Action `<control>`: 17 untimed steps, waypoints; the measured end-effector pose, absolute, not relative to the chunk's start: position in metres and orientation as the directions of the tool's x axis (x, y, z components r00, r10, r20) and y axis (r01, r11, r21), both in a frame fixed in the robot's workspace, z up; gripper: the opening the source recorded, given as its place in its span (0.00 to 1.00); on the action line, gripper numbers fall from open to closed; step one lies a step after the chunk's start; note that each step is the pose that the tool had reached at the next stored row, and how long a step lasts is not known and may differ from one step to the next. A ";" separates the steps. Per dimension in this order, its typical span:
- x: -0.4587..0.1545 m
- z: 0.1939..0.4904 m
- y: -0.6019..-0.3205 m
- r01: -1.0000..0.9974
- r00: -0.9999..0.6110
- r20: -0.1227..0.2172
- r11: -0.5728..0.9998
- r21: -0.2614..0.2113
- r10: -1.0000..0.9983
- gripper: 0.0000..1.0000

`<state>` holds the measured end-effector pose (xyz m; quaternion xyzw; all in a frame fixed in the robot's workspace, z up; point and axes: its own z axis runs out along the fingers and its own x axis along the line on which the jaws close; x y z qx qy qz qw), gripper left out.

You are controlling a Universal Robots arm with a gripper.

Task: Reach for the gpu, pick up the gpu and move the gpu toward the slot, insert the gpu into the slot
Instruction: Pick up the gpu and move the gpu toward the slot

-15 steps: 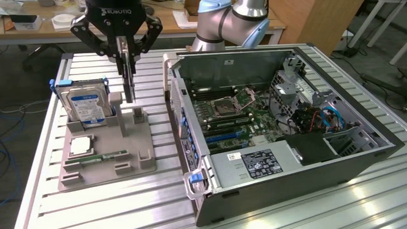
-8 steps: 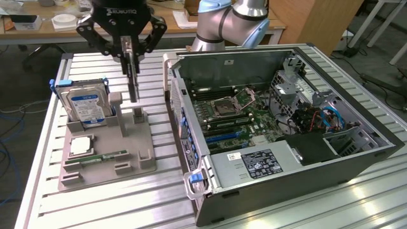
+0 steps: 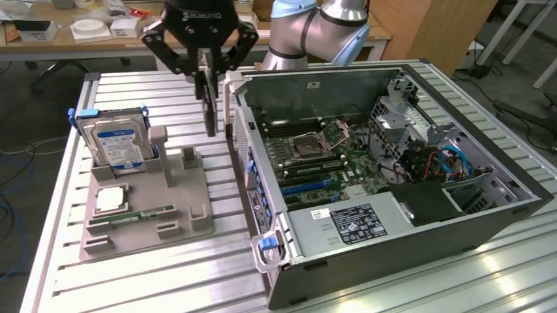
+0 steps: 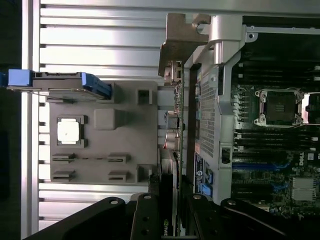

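Note:
My gripper is shut on the gpu, which hangs edge-on and upright in the air. It hovers between the grey holder and the open computer case, just outside the case's wall. In the wrist view the gpu runs as a thin edge away from my gripper, with its silver bracket at the far end. The slot is a long blue connector on the motherboard inside the case, also seen in the wrist view as the slot, off to the side of the card.
The grey holder carries a blue-labelled hard drive, a square processor and a small memory stick. Inside the case are the processor socket, black memory slots and a power supply. The slatted metal table surrounds both.

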<state>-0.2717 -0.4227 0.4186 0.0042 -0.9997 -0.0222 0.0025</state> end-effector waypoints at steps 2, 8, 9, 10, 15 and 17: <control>-0.263 0.419 -0.423 -0.008 -1.000 0.005 0.999 0.044 -0.008 0.26; -0.235 0.419 -0.423 -0.008 -1.000 0.005 0.999 0.044 -0.008 0.26; -0.231 0.419 -0.423 -0.008 -1.000 0.005 0.999 0.044 -0.008 0.26; -0.226 0.419 -0.423 -0.008 -1.000 0.005 0.999 0.044 -0.009 0.26; -0.208 0.419 -0.423 -0.008 -1.000 0.005 0.999 0.044 -0.008 0.26; -0.203 0.419 -0.423 -0.006 -1.000 0.005 0.999 0.044 -0.007 0.26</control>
